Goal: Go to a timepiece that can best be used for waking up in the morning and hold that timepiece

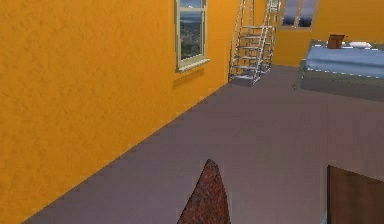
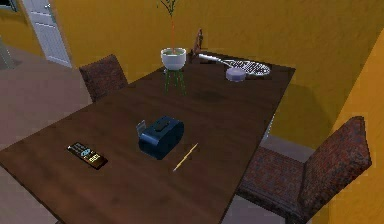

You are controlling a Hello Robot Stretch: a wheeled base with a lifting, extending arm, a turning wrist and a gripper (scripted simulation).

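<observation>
On dining table [image 2: 230, 110], near-centre: dark blue boxy alarm clock [image 2: 160, 136], remote [image 2: 87, 154] to left, pencil [image 2: 186, 156] just right. Jaw state: cannot tell. Judgement: line arm with clock, extend above it, descend slowly, avoid nudging pencil.

The robot's base stands just beside the table [image 2: 110, 120], its reaching side facing across the tabletop.
</observation>
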